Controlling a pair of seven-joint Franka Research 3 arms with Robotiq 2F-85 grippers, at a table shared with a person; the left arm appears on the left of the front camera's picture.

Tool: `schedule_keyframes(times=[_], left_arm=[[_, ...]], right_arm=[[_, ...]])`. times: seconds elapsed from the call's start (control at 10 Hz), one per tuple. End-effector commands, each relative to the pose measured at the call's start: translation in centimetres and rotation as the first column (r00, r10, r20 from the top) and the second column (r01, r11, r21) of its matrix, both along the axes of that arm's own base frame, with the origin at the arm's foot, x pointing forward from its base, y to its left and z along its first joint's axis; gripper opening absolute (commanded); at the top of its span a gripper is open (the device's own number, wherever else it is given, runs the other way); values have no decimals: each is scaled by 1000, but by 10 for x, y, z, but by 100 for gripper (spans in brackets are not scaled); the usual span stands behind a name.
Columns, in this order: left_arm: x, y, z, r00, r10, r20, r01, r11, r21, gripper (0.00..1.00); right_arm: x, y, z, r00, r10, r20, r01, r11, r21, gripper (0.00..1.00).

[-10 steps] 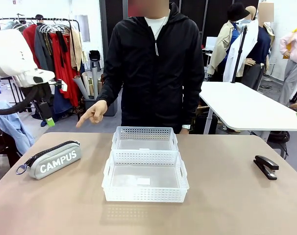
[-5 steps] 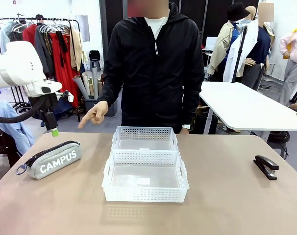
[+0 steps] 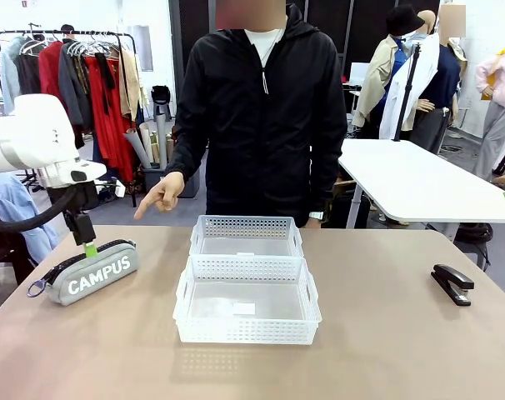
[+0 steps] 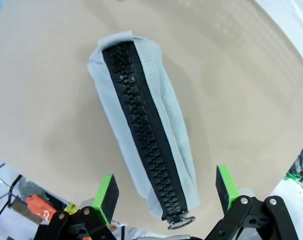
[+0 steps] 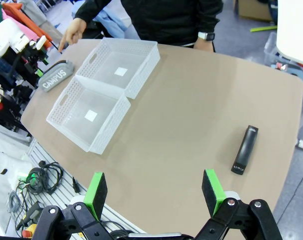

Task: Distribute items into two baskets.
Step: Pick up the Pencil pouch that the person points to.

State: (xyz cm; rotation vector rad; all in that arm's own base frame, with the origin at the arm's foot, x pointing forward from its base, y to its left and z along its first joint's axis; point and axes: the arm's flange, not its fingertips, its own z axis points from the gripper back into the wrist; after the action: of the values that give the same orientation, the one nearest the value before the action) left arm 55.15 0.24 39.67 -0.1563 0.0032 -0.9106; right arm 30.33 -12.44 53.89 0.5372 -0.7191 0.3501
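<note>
Left pincer wide open, empty, low over pouch, pads flanking its zip-pull end; contact unclear. Right pincer wide open, empty, high above tabletop. Near basket touches far basket. Pouch left of baskets, stapler well right. Person's hand points, far-left of baskets.

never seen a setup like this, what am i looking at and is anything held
A two-armed robot shares a table with a person. The front view looks across it; the other two come from cameras on each wrist. On the table: a grey pouch, a black stapler, a near basket and a far basket. The left gripper hangs open over the pouch; the right gripper is open high above the table. Nothing is held. The person's hand points toward the pouch.
</note>
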Motion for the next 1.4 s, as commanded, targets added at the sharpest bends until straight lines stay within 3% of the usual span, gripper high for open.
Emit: schedule_keyframes(times=[0.0, 0.2, 0.9, 1.3], left_arm=[[-5, -2, -5, 1000, 1, 31, -1, 1000, -5, 100], [3, 2, -22, 997, 10, 79, -12, 1000, 29, 100], [-1, -1, -62, 999, 6, 48, -6, 1000, 0, 100], [-4, -2, -64, 998, 4, 57, -5, 1000, 20, 100]], right_arm=[[0, 0, 1, 1000, 12, 15, -13, 1000, 14, 100], [0, 0, 1, 1000, 12, 15, -13, 1000, 14, 100], [0, 0, 1, 1000, 12, 15, -13, 1000, 14, 100], [0, 0, 1, 1000, 12, 15, -13, 1000, 14, 100]])
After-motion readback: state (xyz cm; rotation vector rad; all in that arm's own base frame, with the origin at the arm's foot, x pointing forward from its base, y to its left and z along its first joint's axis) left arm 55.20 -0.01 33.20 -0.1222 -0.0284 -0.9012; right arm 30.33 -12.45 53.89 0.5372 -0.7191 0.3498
